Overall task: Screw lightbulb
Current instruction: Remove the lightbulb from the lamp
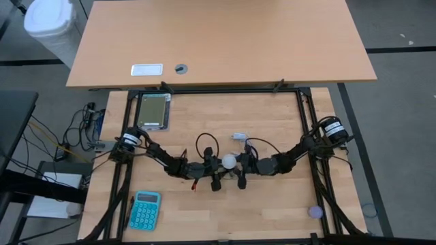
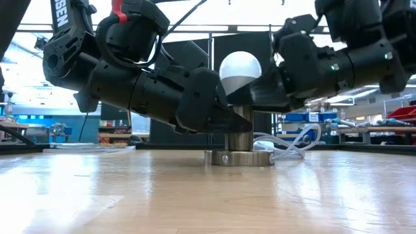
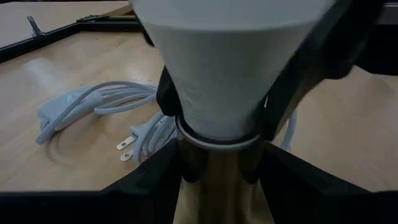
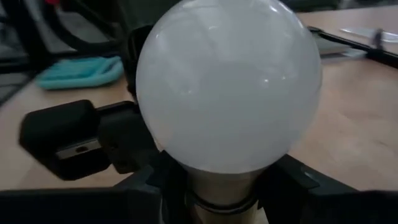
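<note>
The white lightbulb [image 2: 240, 67] stands upright in a metal socket [image 2: 240, 138] on a round base disc [image 2: 239, 158] at the table's middle. My left gripper [image 2: 229, 122] comes in level from the table's left and is shut on the socket below the bulb. From the table's right, my right gripper [image 4: 221, 193] reaches in and is still part open around the bulb [image 4: 227, 87] just under its globe. In the high view the bulb [image 1: 229, 161] shows between the two grippers. My left gripper pinches the metal socket's stem [image 3: 217, 171] between its two fingers, one finger [image 3: 152, 183] on each side, coming nearly level from the table's left. The socket stands upright on its base disc on the table. My right gripper has the lightbulb's tapering neck [image 4: 217, 186] between its two part-open fingers [image 3: 165, 93], just above the socket's rim. It comes nearly level from the table's right. The bulb stands upright with its base in the socket.
The socket's white cord [image 3: 93, 109] lies coiled on the table beyond the socket, its plug [image 1: 238, 137] toward the far side. A teal calculator [image 1: 144, 209] lies near left, a grey tray [image 1: 153, 111] far left, a small purple disc [image 1: 315, 211] near right.
</note>
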